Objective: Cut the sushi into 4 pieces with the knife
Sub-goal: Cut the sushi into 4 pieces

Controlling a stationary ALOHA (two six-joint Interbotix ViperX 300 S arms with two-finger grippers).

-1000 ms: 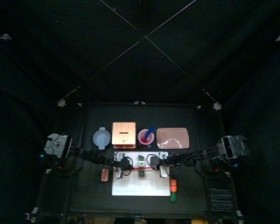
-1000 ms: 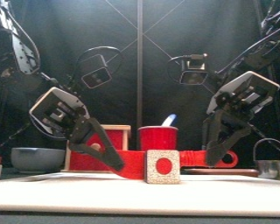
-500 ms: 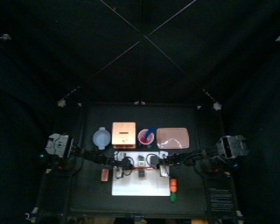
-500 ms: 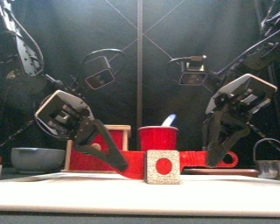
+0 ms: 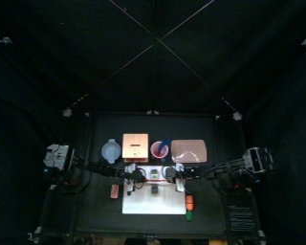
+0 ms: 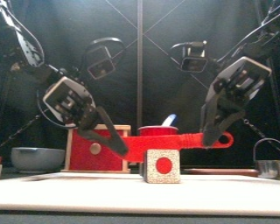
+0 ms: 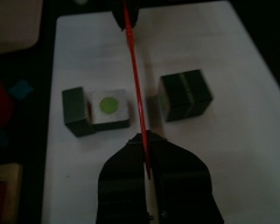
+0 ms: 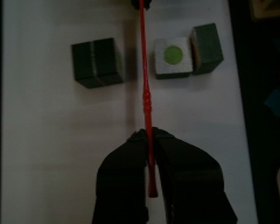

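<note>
The left gripper (image 6: 111,142) is clamped on one end of the red knife (image 6: 166,138), whose blade runs level, left to right, above the white cutting board (image 7: 241,149). The sushi (image 6: 163,166) lies as a pale-faced chunk (image 7: 101,108) and a dark chunk (image 7: 187,94) either side of the blade, which I judge must shift nearer or farther onto one. The right gripper (image 6: 215,142) pinches the other end. The chunks' seams are hard to make out.
</note>
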